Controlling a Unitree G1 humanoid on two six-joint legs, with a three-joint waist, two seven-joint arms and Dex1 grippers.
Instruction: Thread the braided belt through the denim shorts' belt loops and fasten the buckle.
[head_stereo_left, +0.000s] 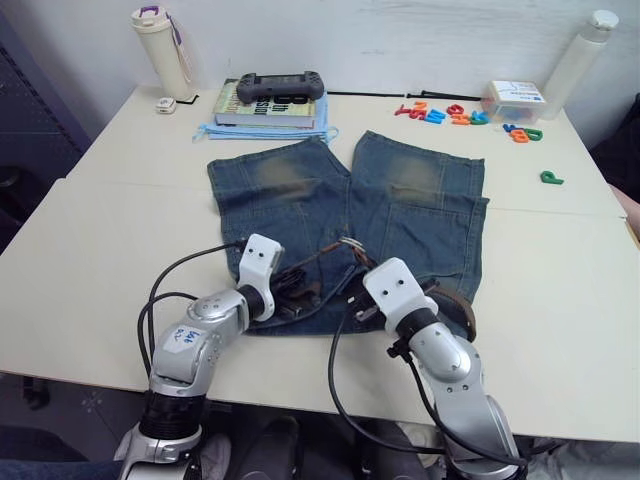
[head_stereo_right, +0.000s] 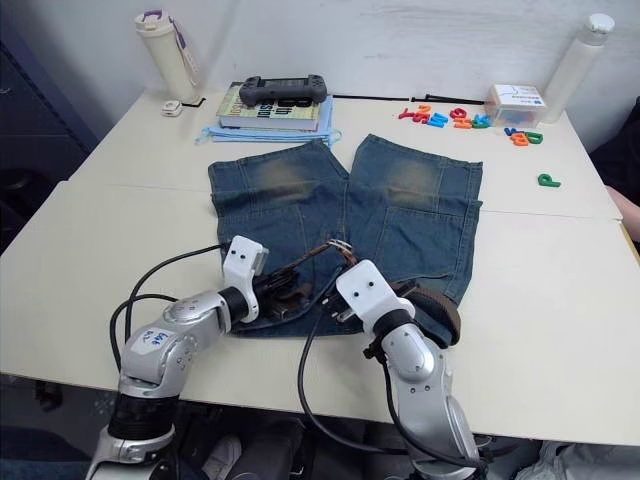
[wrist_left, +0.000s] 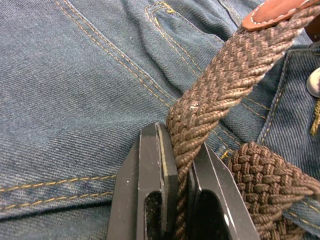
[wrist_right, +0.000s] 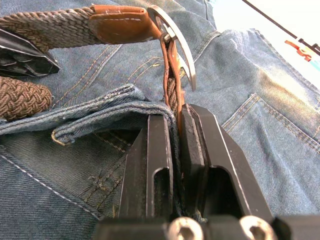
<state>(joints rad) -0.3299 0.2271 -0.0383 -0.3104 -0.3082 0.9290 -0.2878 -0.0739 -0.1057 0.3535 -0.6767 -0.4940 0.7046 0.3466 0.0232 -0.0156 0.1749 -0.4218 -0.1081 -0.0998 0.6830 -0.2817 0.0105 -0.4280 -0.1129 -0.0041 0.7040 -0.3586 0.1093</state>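
Around the denim shorts (head_stereo_left: 345, 215) you have bare table (head_stereo_left: 90, 260) to either side and along the near edge. Past the leg hems, a book stack (head_stereo_left: 270, 108), a bottle (head_stereo_left: 165, 50) and scattered plastic letters (head_stereo_left: 455, 115) block you. At the shorts' waistband, both grippers and the braided belt (wrist_left: 220, 75) crowd together, leaving little passage.

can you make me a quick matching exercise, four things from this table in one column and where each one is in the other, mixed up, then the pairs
Things:
1. braided belt
2. game controller
3. green letter
4. buckle

Places:
A. alone on the bare table, near the robot's right edge
B. on the book beyond the denim shorts
C. clamped in the left pincer
D. just past the right pincer, over the waistband

Pairs: 1-C, 2-B, 3-A, 4-D
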